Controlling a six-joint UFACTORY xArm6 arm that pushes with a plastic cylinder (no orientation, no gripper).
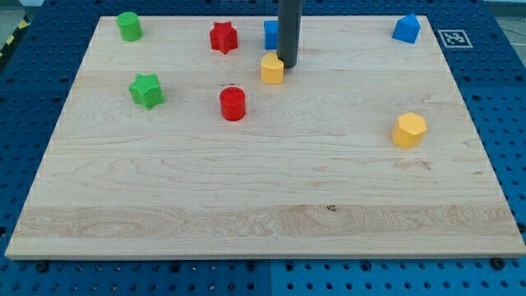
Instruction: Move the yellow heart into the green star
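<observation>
The yellow heart (272,68) lies near the view's top centre of the wooden board. The green star (147,90) lies well to its left, near the board's left side. My dark rod comes down from the view's top, and my tip (289,64) rests at the heart's upper right edge, touching it or nearly so. A red cylinder (233,104) lies between the heart and the star, a little lower than both.
A red star (223,37) and a blue block (271,34), partly hidden behind the rod, lie at the top. A green cylinder (129,26) is top left. A blue block (406,29) is top right. A yellow hexagon (409,130) lies at the right.
</observation>
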